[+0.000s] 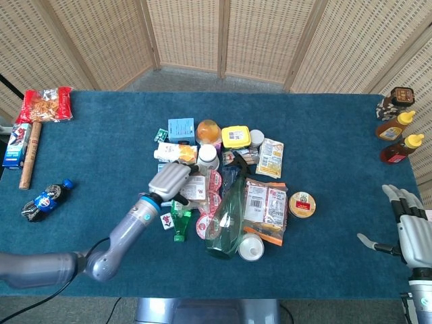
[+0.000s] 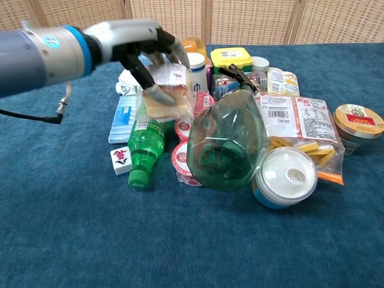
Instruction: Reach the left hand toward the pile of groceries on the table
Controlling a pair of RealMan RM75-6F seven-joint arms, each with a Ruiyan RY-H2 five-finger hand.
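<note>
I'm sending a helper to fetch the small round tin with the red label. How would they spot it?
Start at the grocery pile mid-table and go to its edge nearer the sauce bottles. The round tin sits there alone on the blue cloth, beside an orange-edged snack bag: gold rim, red label.

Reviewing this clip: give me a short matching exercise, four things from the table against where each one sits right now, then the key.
Things:
1. clear packet
2. mahjong tile
3. cola bottle
4. sauce bottles

Places:
A. far right edge of the table
B. beside the green bottle's cap
C. alone, left of the pile
D. held in the left hand, lifted above the pile

Pairs: 1-D, 2-B, 3-C, 4-A
</note>
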